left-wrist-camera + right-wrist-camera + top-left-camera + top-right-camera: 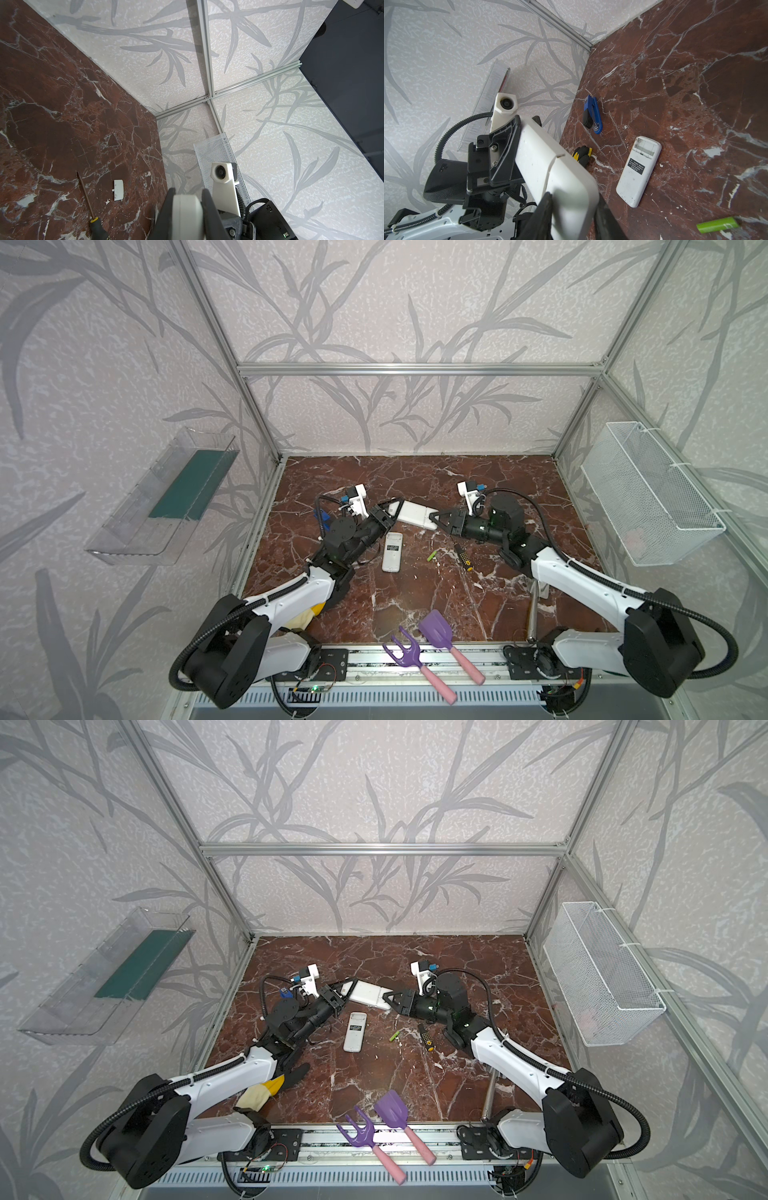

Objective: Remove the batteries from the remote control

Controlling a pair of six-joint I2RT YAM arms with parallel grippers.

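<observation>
A white remote control [415,514] [368,993] hangs above the table, held by my left gripper. My left gripper [392,512] [187,199] is shut on one end of it. My right gripper [434,519] [573,203] is part open around the other end, past the seam of its back cover [556,158]. What is inside this remote is hidden. A second white remote [392,551] [638,172] lies flat with its battery bay open and empty. One lime-green battery [432,555] [394,1036] [716,227] lies on the table beside it.
A yellow-and-black screwdriver [463,558] [97,224] and a loose white cover [118,190] lie near the right arm. A blue stapler [592,114] and a glove [266,1090] are on the left. Purple fork [405,651], shovel [436,630] and a metal rod [533,614] lie at the front.
</observation>
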